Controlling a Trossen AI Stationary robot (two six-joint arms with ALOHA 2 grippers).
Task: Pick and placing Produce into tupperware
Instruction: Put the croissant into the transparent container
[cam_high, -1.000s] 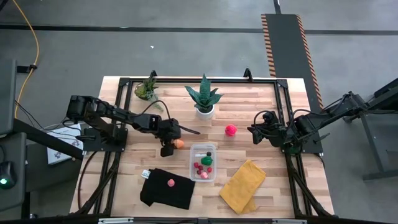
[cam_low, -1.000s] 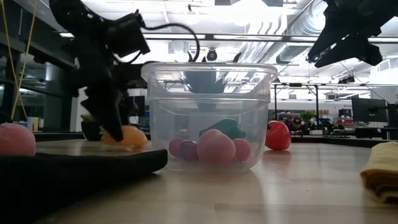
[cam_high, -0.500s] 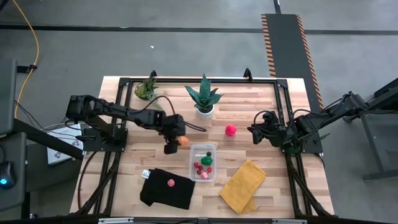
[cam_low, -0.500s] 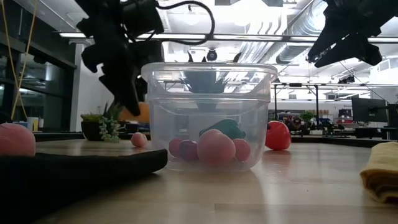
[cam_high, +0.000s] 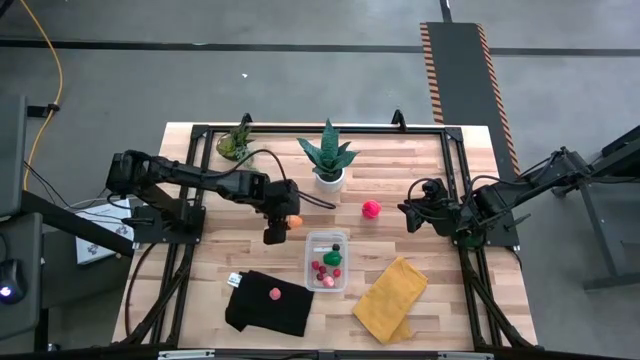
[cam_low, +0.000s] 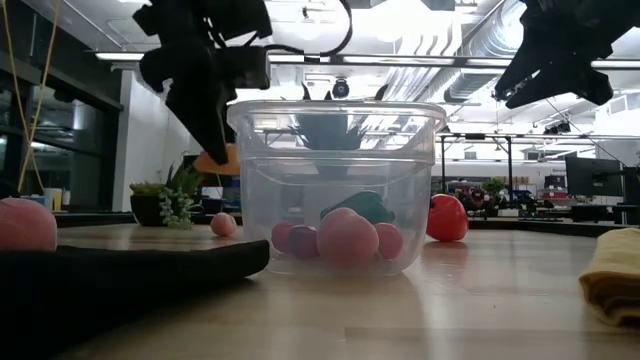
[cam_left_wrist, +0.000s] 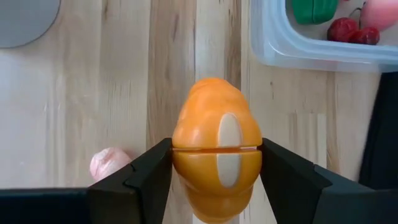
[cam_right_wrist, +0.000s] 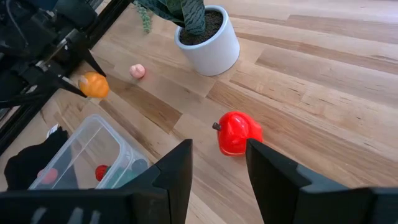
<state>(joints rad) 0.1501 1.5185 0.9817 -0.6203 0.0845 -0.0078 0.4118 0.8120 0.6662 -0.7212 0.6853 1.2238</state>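
Note:
My left gripper (cam_left_wrist: 216, 171) is shut on an orange toy produce piece (cam_left_wrist: 216, 149), above the table just left of the tupperware's far end (cam_high: 294, 221). The clear tupperware (cam_high: 327, 260) stands at the table's middle with several red, pink and green pieces inside. A red toy (cam_high: 371, 209) lies on the wood behind it. A small pink piece (cam_left_wrist: 109, 165) lies on the table below my left gripper. Another pink piece (cam_high: 274, 293) rests on the black cloth (cam_high: 290, 315). My right gripper (cam_right_wrist: 216, 163) waits open at the table's right, with nothing between its fingers. My left gripper pinches the orange piece between its two fingers, one on each side at its middle seam (cam_left_wrist: 180, 149). The fingers (cam_left_wrist: 149, 177) come from above, pointing steeply down. The piece is lifted clear of the table, about level with the tupperware's rim (cam_low: 218, 160).
A white-potted plant (cam_high: 328, 160) and a smaller plant (cam_high: 236, 143) stand at the table's far side. A yellow cloth (cam_high: 390, 298) lies near the front right. A black frame (cam_high: 455, 180) borders the table top.
My left gripper has risen from the table with the orange piece, lifting it clear, and has shifted a little toward the tupperware. The small pink piece behind it now shows on the table.

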